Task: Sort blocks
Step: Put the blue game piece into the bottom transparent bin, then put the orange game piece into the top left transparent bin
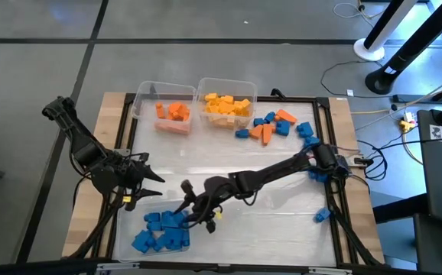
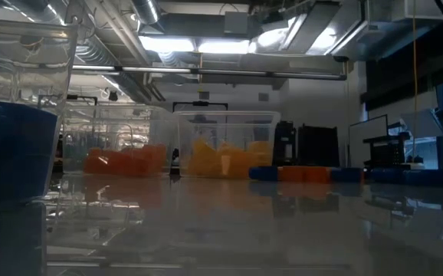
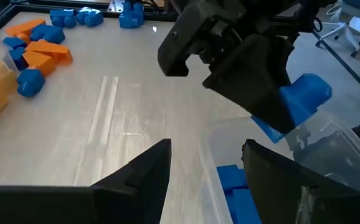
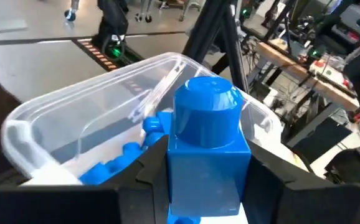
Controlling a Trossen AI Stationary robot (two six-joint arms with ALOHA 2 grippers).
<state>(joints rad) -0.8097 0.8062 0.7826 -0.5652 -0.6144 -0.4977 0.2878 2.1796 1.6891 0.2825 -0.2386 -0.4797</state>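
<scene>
The right pincer [image 1: 200, 210] reaches across the pale wooden counter [image 1: 282, 172] to its near left part and is closed on one small blue plastic toy brick [image 4: 206, 146]. In the right wrist view the brick stands upright between the two dark fingers, its round stud on top. The pincer holds this brick high above the clear plastic rectangular bin at the near left [image 1: 126, 226]. Inside this bin lies a heap of blue bricks [image 1: 162, 231].

The left pincer [image 1: 146, 186] waits just beside it, to the left, over the far edge of the same bin. Its fingers [image 3: 136, 180] stand apart and hold nothing.

At the far side of the counter two more clear bins stand side by side. The left one [image 1: 146, 93] contains orange bricks [image 1: 173, 114], and the right one [image 1: 226, 82] contains yellow bricks [image 1: 227, 106]. To the right of the yellow bin a loose group of orange and blue bricks [image 1: 271, 125] lies on the counter. More blue bricks [image 1: 308, 134] lie along the right edge, partly under the right arm, and one blue brick [image 1: 323, 215] lies alone at the near right.
</scene>
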